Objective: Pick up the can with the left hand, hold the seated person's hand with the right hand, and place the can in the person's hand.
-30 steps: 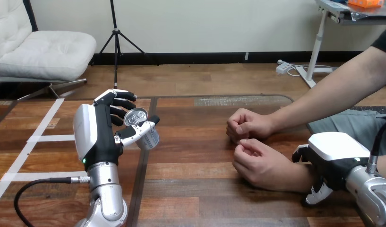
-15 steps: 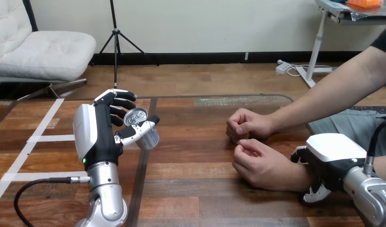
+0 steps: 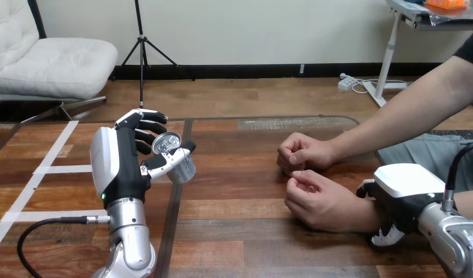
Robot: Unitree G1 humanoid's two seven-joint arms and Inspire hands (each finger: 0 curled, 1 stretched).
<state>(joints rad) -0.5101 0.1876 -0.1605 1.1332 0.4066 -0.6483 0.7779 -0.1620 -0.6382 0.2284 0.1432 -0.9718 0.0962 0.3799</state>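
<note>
Table (image 3: 239, 231): bare wood between my two arms, nothing in the carry path.

Person: sits at the right, both forearms in over the table. The person's farther hand (image 3: 303, 152) is a loose fist. The person's nearer hand (image 3: 318, 200) is just in front of it and also curled in, so there's no open palm to put anything on.

My right hand (image 3: 404, 194): sits on top of the wrist of that nearer hand, touching it. The shell blocks the contact, so I can't tell whether it's actually closed round the wrist.

My left hand (image 3: 115, 165): raised off the table at the left, well apart from the person. Fingers are wrapped behind the can (image 3: 167, 142) and the thumb is across its front, which looks like a firm grip. The can is clear of the surface and tilted, with its lid end up and toward me.

Step, my read: pickup is done, the right-hand hold is unconfirmed and the handover hasn't started.

Next move needs:
- a confirmed hold on the wrist
- the nearer hand opened and turned palm up
- the can carried right across the bare table, low and slow
- the can levelled before it goes down, since the tilt means it could roll off a half-open palm
- my thumb released only once the can is seated in the palm
</note>
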